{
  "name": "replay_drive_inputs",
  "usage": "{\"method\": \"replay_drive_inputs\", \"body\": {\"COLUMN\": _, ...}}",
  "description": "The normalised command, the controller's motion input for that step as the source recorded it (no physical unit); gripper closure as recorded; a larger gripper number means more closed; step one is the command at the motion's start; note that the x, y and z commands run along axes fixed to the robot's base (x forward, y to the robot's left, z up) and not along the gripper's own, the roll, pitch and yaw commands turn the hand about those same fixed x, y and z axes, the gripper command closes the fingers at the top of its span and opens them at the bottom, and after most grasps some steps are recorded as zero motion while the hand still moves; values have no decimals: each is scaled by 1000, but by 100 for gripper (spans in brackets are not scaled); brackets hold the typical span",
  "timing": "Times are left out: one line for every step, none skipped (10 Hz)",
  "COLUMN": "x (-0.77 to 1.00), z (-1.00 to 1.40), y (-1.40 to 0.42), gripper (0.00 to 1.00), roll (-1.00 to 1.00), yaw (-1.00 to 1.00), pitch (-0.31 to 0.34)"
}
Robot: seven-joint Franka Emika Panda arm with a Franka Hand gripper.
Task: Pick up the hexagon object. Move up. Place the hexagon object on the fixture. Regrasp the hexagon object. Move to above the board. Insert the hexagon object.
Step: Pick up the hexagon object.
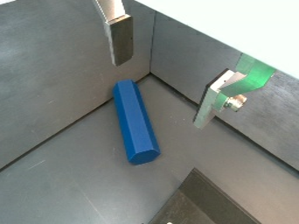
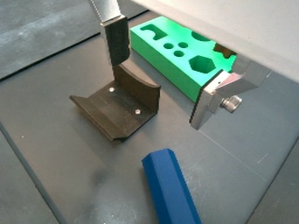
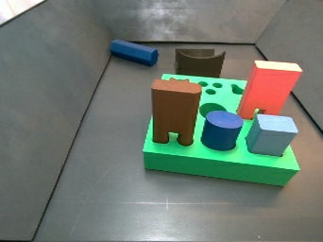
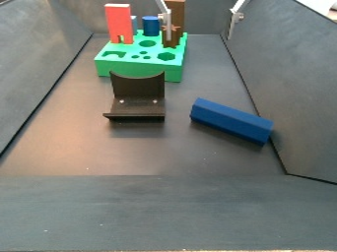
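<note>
Gripper (image 1: pixel 170 74) open w/ nothing between fingers, hovering above the floor. Hexagon object (image 1: pixel 135 122) lies flat on the floor by the wall, just beside the fixture (image 2: pixel 117 107); fixture sits just in front of the board (image 4: pixel 138 65).

Both wrist views look steeply down past the gripper (image 1: pixel 176 74) (image 2: pixel 163 74), close to the floor; each catches the hexagon object (image 1: pixel 135 122) (image 2: pixel 173 185). A side view sits close behind the board (image 3: pixel 214 163), facing the fixture (image 3: pixel 197 61) beyond. A side view looks from farther off, opposite, fixture (image 4: pixel 136 96) before board (image 4: pixel 138 61). Both share these.
</note>
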Motion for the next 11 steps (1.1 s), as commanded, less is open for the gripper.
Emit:
{"method": "replay_drive_inputs", "body": {"x": -571, "z": -289, "y": -3, "gripper": 0, "roll": 0, "yaw": 226, "pitch": -164}}
{"method": "replay_drive_inputs", "body": {"x": -31, "z": -591, "y": 0, "gripper": 0, "roll": -10, "yaw": 1000, "pitch": -86}}
{"method": "replay_drive_inputs", "body": {"x": 0, "z": -637, "y": 14, "gripper": 0, "roll": -63, "yaw": 1000, "pitch": -29}}
{"method": "replay_drive_inputs", "body": {"x": 0, "z": -677, "y": 37, "gripper": 0, "roll": -61, "yaw": 1000, "pitch": -27}}
{"method": "replay_drive_inputs", "body": {"x": 0, "z": -714, "y": 54, "gripper": 0, "roll": -64, "yaw": 1000, "pitch": -43}}
{"method": "replay_drive_inputs", "body": {"x": 0, "z": -831, "y": 94, "gripper": 0, "roll": -73, "yaw": 1000, "pitch": -73}}
{"method": "replay_drive_inputs", "body": {"x": 0, "z": -886, "y": 63, "gripper": 0, "roll": -50, "yaw": 980, "pitch": -50}}
{"method": "replay_drive_inputs", "body": {"x": 0, "z": -911, "y": 31, "gripper": 0, "roll": -53, "yaw": 989, "pitch": -13}}
{"method": "replay_drive_inputs", "body": {"x": 0, "z": -900, "y": 29, "gripper": 0, "roll": -51, "yaw": 991, "pitch": -3}}
{"method": "replay_drive_inputs", "body": {"x": 0, "z": -880, "y": 17, "gripper": 0, "roll": -56, "yaw": 986, "pitch": 0}}
{"method": "replay_drive_inputs", "body": {"x": 0, "z": -914, "y": 49, "gripper": 0, "roll": -54, "yaw": 986, "pitch": -9}}
